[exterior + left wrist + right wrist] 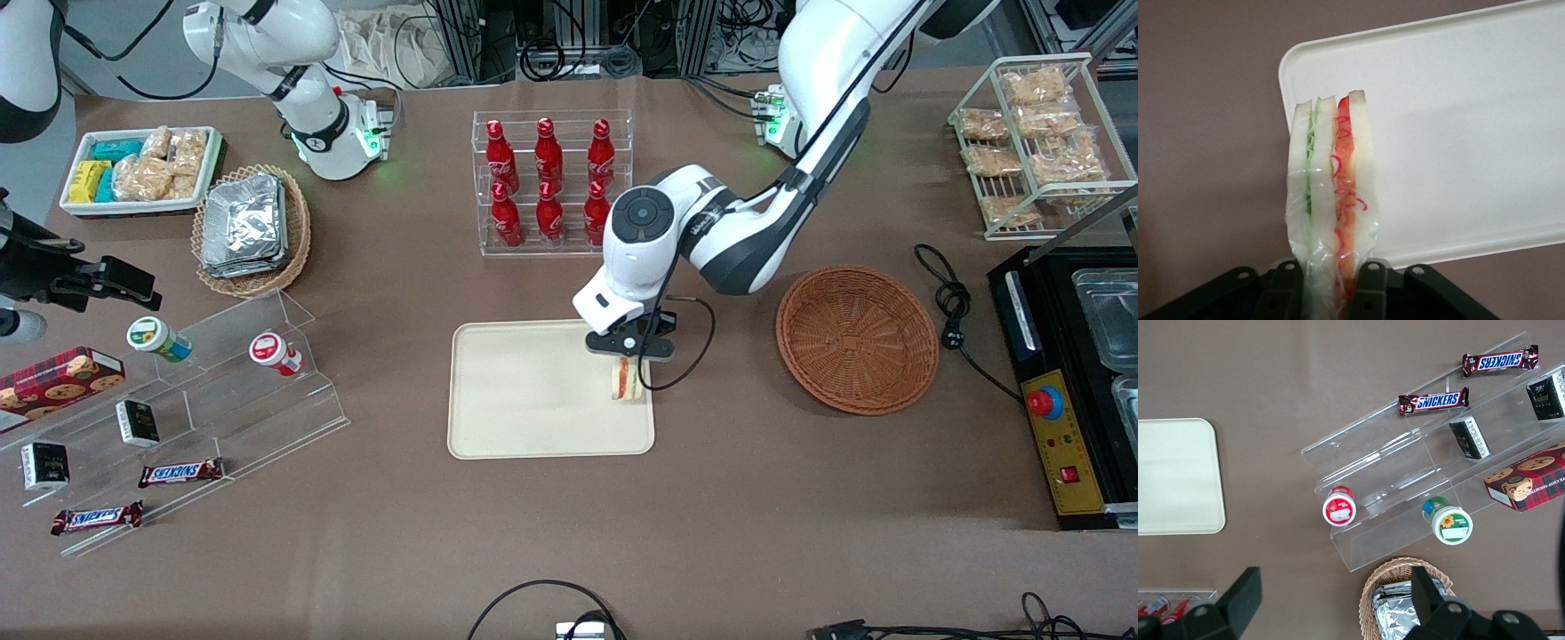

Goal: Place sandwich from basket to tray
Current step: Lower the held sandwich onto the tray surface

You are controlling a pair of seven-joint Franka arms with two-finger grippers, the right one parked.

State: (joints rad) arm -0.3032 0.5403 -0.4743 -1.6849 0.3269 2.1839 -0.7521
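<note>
Sandwich (1333, 193) hangs clamped in the gripper (629, 353) over the tray's (524, 391) basket-side (856, 339) edge.

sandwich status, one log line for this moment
stage: carry | gripper: shut on sandwich, over tray edge nearest basket | basket: holds nothing | release: not yet

sandwich (626, 380): 1 | tray (516, 400): 1 | wicker baskets (857, 340): 2 | red bottles (548, 156): 6 | Snickers bars (180, 472): 2 | round-lidded cups (158, 338): 2 | claw (629, 354): 1, above tray, clamped on sandwich
</note>
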